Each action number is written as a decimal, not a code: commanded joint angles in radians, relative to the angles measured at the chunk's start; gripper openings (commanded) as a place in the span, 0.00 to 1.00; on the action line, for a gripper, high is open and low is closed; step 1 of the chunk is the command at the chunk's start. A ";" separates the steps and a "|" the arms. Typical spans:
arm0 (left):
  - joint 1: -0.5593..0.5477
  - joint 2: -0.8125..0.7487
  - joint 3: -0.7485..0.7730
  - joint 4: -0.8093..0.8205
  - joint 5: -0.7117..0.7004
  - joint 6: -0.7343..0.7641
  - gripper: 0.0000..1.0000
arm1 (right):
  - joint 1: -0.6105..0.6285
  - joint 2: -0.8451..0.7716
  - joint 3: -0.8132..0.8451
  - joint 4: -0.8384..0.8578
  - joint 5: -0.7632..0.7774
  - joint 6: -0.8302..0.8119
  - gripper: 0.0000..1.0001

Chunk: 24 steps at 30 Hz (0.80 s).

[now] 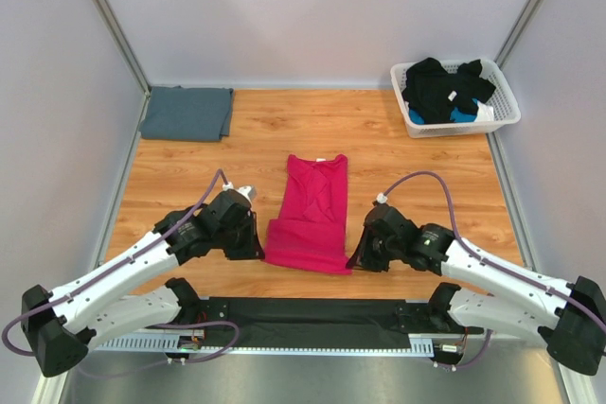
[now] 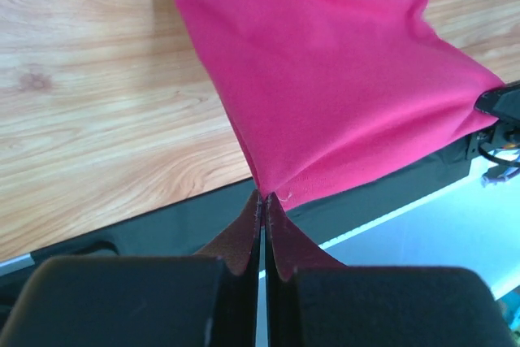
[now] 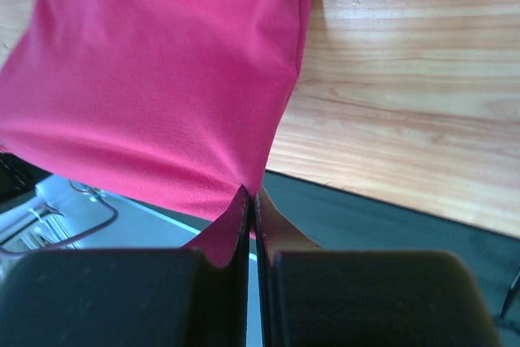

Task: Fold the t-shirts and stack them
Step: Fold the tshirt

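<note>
No legible text, brand, number or sign in any view.
- Magenta t-shirt [image 1: 308, 215]: plain cloth in top view and both wrist views, no print or readable tag.
- Blue-grey t-shirt [image 1: 187, 113]: plain, no marking visible.
- Small white patches [image 1: 455, 96] on dark clothes [image 1: 436, 87] in basket [image 1: 464, 128]: possibly garment labels, too small to read.
</note>
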 commanded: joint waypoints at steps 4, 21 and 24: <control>0.005 0.075 0.199 -0.148 -0.152 0.054 0.00 | 0.008 0.023 0.225 -0.291 0.208 0.058 0.00; 0.255 0.506 0.597 -0.015 -0.162 0.179 0.00 | -0.362 0.410 0.653 -0.217 0.222 -0.381 0.01; 0.287 0.555 0.615 0.019 -0.149 0.160 0.00 | -0.405 0.497 0.690 -0.169 0.196 -0.424 0.01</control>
